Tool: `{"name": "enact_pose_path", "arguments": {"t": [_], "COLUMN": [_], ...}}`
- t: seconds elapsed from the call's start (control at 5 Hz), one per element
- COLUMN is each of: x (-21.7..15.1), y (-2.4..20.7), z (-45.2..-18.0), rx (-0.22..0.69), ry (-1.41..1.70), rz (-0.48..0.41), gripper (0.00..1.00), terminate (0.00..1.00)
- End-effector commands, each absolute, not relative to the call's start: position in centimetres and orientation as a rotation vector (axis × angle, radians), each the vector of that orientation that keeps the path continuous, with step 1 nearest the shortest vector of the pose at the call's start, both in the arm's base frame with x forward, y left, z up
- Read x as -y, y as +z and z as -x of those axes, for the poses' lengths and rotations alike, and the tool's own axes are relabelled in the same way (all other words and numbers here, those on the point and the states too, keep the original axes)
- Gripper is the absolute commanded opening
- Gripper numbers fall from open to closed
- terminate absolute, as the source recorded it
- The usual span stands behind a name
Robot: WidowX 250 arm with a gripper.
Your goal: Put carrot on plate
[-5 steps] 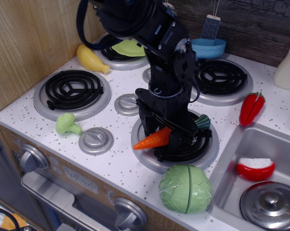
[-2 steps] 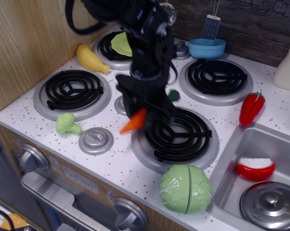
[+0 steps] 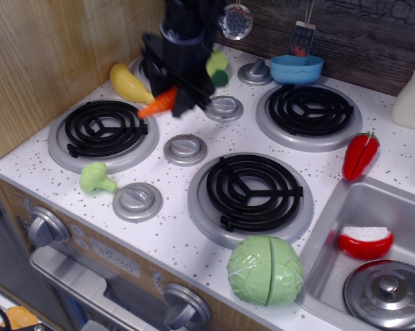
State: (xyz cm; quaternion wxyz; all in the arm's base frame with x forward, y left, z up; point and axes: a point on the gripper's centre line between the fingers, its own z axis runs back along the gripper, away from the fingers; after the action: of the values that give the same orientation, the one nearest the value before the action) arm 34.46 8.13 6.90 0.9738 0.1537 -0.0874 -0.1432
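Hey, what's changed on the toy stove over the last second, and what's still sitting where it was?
The gripper has carried the carrot from the front right burner up and to the left, toward the back left burner where the plate sits, now mostly hidden behind the arm. The carrot stays clamped and is not yet on the plate. The broccoli, cabbage, red pepper and blue bowl have not moved.

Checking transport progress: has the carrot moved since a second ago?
Yes. The carrot, shut in the gripper, went from the front right burner up-left toward the back left of the stove, near the plate.
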Motion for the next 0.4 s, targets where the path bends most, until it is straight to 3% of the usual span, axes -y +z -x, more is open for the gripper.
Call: {"name": "enact_pose_path", "arguments": {"t": [0.0, 0.2], "x": [-12.2, -13.8], "y": [8.8, 8.0], "z": [-37.9, -39.7], "rx": [0.265, 0.34], "ry": [-0.522, -0.712], "rz": [-0.371, -0.421], "gripper": [0.0, 0.0], "terminate": [0.0, 0.0]}}
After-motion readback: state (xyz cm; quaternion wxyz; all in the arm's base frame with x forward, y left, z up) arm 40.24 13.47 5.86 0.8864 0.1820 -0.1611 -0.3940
